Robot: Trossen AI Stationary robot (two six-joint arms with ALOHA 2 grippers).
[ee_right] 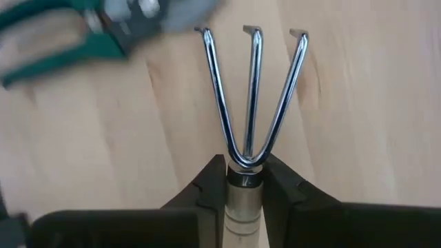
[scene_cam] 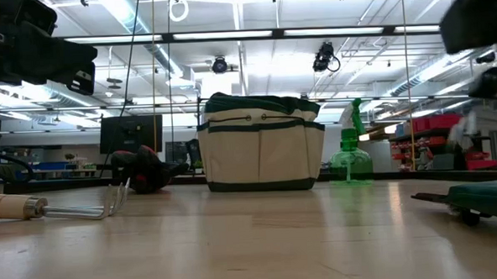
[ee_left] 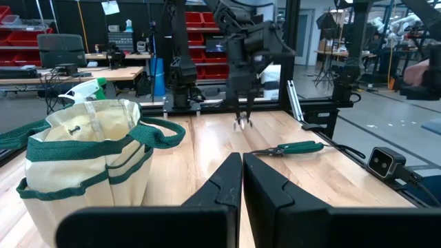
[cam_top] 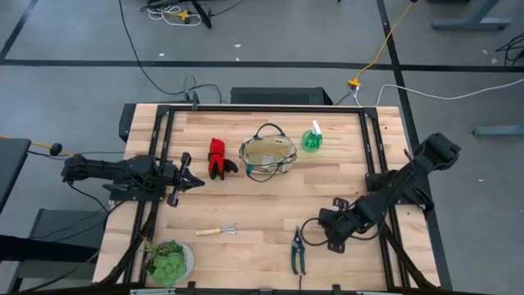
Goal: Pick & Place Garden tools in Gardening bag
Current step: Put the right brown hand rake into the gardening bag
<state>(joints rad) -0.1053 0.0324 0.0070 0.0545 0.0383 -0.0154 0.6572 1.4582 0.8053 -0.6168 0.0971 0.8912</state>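
Observation:
My right gripper [cam_top: 312, 223] is shut on a three-tined mini rake [ee_right: 252, 96] above the table's near right part, to the right of the green-handled pruning shears [cam_top: 297, 250]. Another wooden-handled mini rake [cam_top: 218, 232] lies flat near the front left. The tan gardening bag [cam_top: 268, 156] stands at mid-table. The red-and-black gloves [cam_top: 219, 158] lie to its left and the green spray bottle [cam_top: 312, 139] stands to its right. My left gripper [cam_top: 195, 181] is shut and empty, left of the gloves. My right gripper pinches the rake's metal collar [ee_right: 244, 180], where the tines join the pale handle, between its two fingers. The fingers point down and lie along the tool. The tines [ee_left: 242, 123] hang below the fingertips, clear of the table. The handle runs back between the fingers.
A green succulent in a pale pot [cam_top: 169, 260] stands at the front left corner. A dark frame [cam_top: 270, 109] borders the work area. Bare wood lies between the bag and the front edge.

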